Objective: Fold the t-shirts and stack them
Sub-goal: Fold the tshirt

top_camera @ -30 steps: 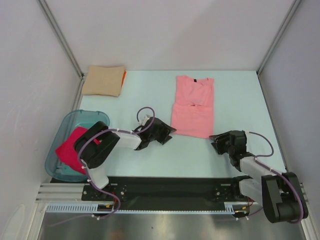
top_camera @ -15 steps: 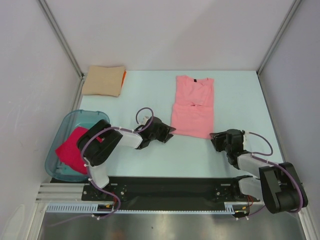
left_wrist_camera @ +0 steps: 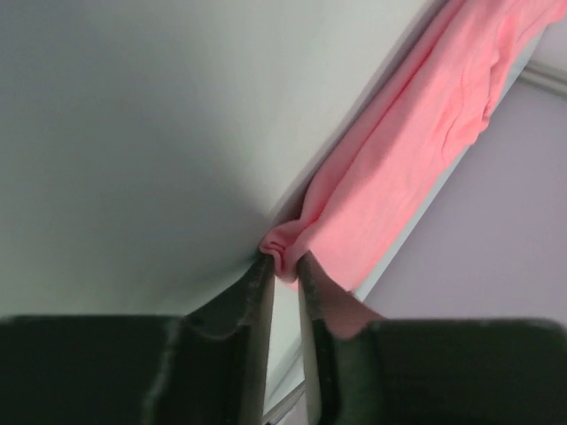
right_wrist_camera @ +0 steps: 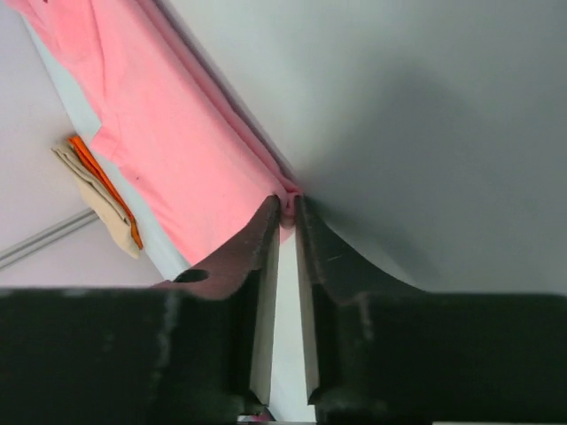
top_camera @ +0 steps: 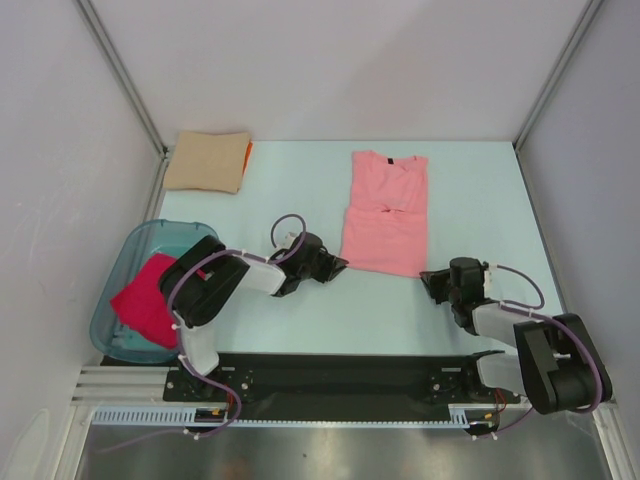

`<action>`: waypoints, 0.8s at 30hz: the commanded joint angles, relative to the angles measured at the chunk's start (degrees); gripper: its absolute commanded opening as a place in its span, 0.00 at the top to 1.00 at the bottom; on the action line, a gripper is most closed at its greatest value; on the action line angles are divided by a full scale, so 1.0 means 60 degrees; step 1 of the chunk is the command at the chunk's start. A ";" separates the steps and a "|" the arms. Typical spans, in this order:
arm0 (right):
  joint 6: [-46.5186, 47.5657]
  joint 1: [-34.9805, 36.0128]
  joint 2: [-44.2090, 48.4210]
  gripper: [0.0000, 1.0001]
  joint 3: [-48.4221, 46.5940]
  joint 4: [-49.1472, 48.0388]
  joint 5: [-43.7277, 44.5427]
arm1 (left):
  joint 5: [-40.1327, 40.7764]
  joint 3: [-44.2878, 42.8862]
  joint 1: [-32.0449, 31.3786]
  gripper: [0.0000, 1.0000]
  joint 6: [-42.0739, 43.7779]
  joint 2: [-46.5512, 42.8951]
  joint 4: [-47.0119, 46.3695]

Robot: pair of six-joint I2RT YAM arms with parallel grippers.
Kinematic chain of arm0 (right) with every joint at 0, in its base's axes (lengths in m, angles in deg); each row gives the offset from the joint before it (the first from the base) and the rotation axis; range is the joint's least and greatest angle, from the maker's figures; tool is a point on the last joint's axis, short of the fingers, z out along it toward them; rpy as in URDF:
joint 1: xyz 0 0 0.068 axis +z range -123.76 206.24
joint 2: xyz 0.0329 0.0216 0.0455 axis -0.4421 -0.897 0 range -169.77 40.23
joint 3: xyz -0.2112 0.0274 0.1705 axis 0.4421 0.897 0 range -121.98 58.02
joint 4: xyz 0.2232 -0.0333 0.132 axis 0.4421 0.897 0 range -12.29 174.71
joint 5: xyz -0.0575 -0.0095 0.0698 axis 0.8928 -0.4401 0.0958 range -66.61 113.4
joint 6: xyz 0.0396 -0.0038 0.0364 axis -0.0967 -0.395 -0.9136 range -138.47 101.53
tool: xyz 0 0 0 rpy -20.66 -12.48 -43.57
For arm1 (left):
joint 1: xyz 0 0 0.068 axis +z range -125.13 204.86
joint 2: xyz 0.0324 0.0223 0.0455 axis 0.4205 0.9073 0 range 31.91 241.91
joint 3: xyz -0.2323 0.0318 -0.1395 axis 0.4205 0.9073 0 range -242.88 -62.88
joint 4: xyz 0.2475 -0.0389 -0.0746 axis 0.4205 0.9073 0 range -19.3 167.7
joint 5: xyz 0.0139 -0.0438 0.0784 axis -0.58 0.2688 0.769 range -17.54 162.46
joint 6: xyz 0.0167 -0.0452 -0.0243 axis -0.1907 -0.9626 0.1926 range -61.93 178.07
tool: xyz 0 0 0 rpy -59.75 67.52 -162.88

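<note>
At its fingertips, the left hand [left_wrist_camera: 282, 263] is pinching a bunched hem corner of the pink shirt [left_wrist_camera: 416, 133]; the right hand [right_wrist_camera: 288, 208] is pinching the opposite corner.

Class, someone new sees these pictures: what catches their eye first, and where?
The salmon-pink t-shirt lies spread mid-table, its near corners pinched by the left gripper and the right gripper. At the left edge a crimson shirt sits in the teal tub, and a folded tan shirt lies in the far left corner.
</note>
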 commanded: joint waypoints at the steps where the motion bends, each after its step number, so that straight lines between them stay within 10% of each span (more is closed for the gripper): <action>1: 0.0257 0.0044 -0.0433 0.84 -0.0148 0.0572 0.0314 | 0.0208 0.0004 0.0218 0.83 0.0582 0.0524 0.0664; 4: 0.0492 0.0044 -0.0551 1.00 -0.0279 0.0731 0.0006 | 0.0033 -0.0172 0.0233 1.00 0.0992 0.0583 0.0663; 24: 0.1693 0.0117 0.7575 1.00 -0.0338 0.8919 -0.0579 | 0.1086 0.1937 -0.1787 1.00 0.0672 -0.3664 0.2376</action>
